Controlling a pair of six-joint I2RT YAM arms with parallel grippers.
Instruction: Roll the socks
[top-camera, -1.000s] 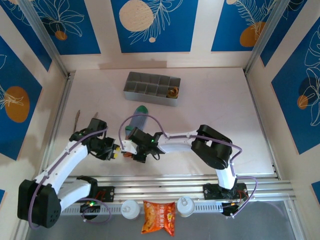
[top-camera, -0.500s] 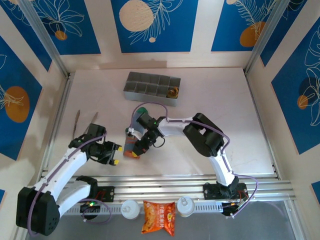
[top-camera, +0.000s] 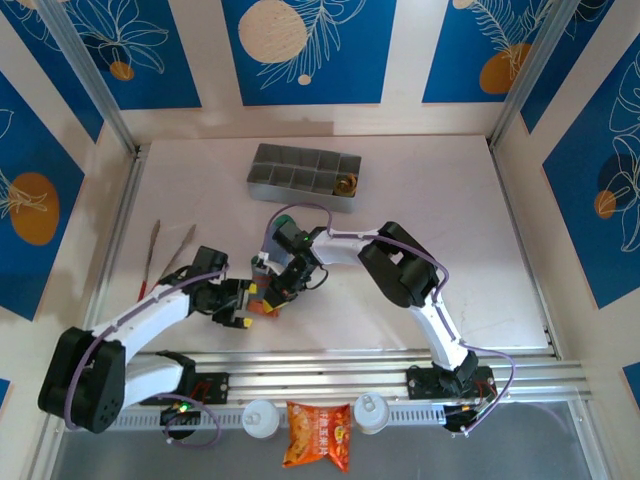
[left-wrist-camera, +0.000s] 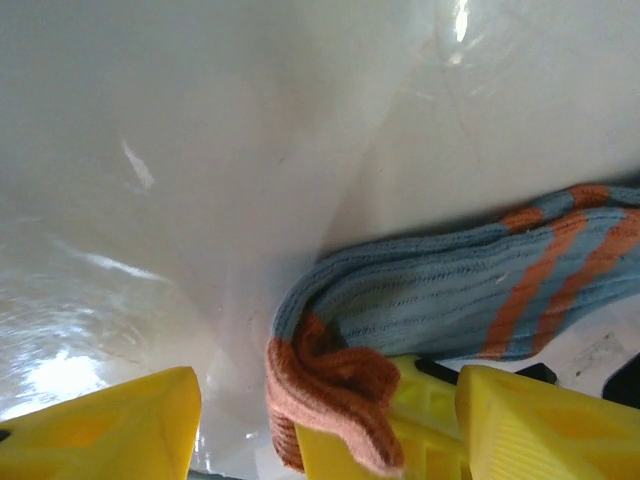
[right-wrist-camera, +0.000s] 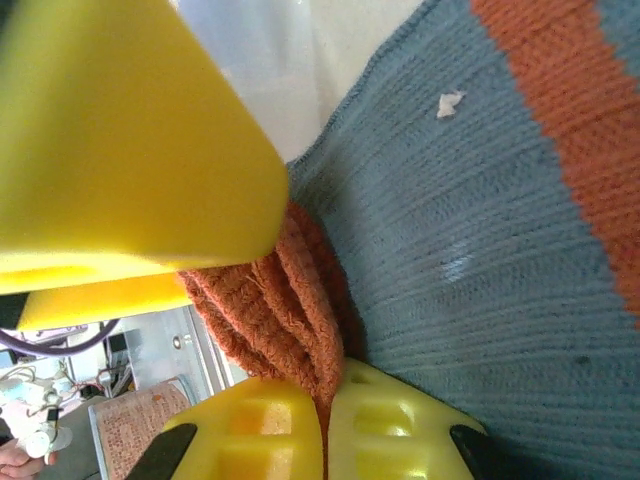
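Our left gripper (top-camera: 240, 306) has just spread its yellow fingers (left-wrist-camera: 100, 425) apart around the grey-blue knit sock with orange stripes (left-wrist-camera: 440, 300), left of centre in the top view. Our right gripper (right-wrist-camera: 325, 430) stays clamped on its orange cuff (right-wrist-camera: 280, 300), so we judge the rolling barely begun.

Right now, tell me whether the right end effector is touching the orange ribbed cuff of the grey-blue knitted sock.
Touching. The right wrist view shows the right end effector shut, the orange ribbed cuff pinched between its pads.
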